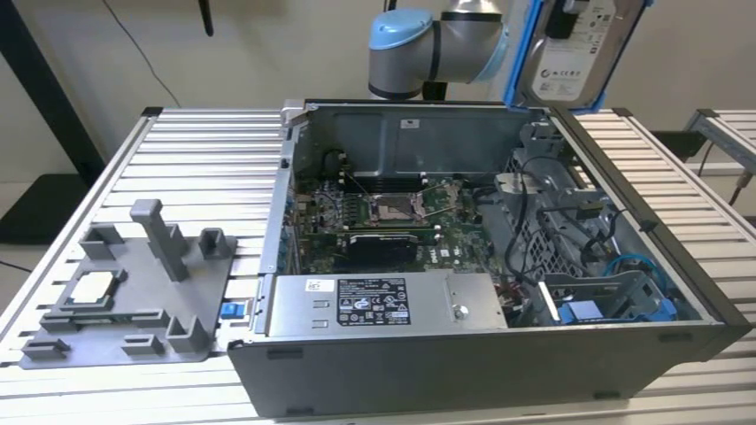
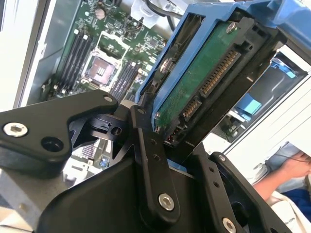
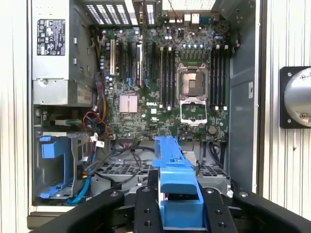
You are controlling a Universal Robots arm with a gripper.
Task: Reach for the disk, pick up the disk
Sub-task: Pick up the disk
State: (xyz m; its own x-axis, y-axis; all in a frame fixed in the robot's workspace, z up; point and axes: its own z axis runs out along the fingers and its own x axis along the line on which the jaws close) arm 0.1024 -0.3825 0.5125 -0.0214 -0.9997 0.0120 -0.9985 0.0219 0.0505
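One disk [image 1: 575, 49] is clamped in the gripper [image 3: 181, 206], carried clear above the open computer case [image 1: 661, 266], its long axis near upright.

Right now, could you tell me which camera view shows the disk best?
The second wrist view: the disk is close, its green board, connector and blue bracket plain, clamped in the tool. The first wrist view shows the bracket edge-on; the exterior view shows its labelled face raised above the case.

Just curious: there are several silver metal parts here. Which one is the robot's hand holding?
The disk, silver with a blue bracket, is clamped in the hand above the case; the large silver box sits inside.
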